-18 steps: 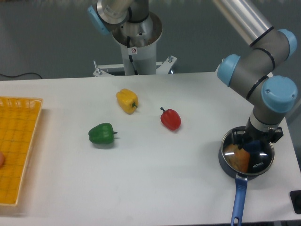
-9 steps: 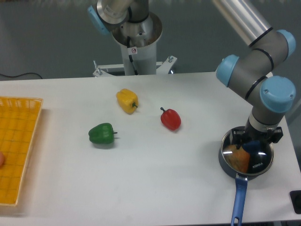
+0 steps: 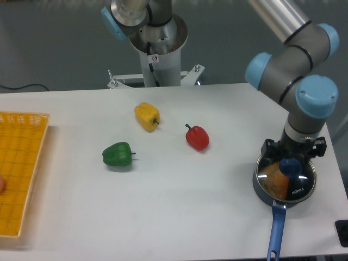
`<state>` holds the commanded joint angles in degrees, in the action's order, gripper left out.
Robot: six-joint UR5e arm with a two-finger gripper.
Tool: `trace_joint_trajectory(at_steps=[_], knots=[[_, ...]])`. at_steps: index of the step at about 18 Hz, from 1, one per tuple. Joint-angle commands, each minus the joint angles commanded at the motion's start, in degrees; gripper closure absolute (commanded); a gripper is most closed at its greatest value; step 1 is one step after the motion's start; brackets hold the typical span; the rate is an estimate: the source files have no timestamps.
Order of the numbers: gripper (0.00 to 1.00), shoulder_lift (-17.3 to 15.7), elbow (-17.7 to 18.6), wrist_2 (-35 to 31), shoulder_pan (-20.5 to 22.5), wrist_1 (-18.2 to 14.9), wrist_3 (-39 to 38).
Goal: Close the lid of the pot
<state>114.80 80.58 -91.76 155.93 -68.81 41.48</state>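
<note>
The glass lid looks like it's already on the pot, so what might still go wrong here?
Two things, I'd guess. The gripper hangs right above the lid, just over its blue knob; any sideways move could catch the knob and drag the lid askew. Also, the pot sits near the table's right edge, handle pointing at the front edge, so a nudge could push it off.

Bright even overhead light, soft shadows, slightly soft focus

White table, 3 peppers, yellow basket, lidded pot
</note>
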Motion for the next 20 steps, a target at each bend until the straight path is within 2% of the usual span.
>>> trace_joint_trajectory(at_steps=[4, 7, 12, 20], knots=[[0.00, -4.3, 4.5, 0.0, -3.0, -1.0, 6.2], [0.00, -6.8, 6.4, 0.0, -4.2, -1.5, 10.9], [0.00, -9.7, 6.8, -0.1, -6.0, -4.6, 26.3], [0.00, -11.5, 5.9, -0.8, -7.3, -9.7, 40.4]])
